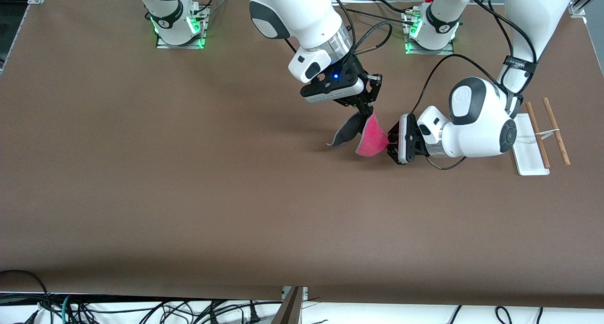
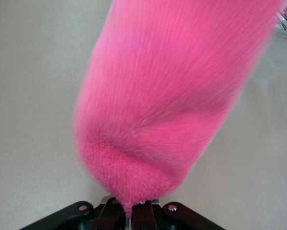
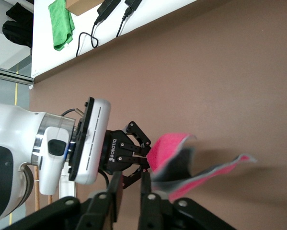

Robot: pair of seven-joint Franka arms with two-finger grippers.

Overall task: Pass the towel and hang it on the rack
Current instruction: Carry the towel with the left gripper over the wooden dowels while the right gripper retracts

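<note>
The towel point(image 1: 370, 137), pink-red and fuzzy with a dark grey underside, hangs in the air over the middle of the table. My left gripper point(image 1: 390, 143) reaches in sideways from the rack's end and is shut on the towel's edge; in the left wrist view the towel point(image 2: 172, 96) fills the frame and its tip sits pinched in the left gripper point(image 2: 132, 213). My right gripper point(image 1: 367, 111) hovers at the towel's top. In the right wrist view the right gripper point(image 3: 130, 179) is open with an empty gap, the towel point(image 3: 169, 148) beside one finger. The rack point(image 1: 542, 135) stands at the left arm's end.
The rack's flat white base point(image 1: 529, 154) lies close to the left arm's elbow, with its two brown rods point(image 1: 557, 130) beside it. Both arm bases stand along the table's top edge. Cables hang off the table edge nearest the front camera.
</note>
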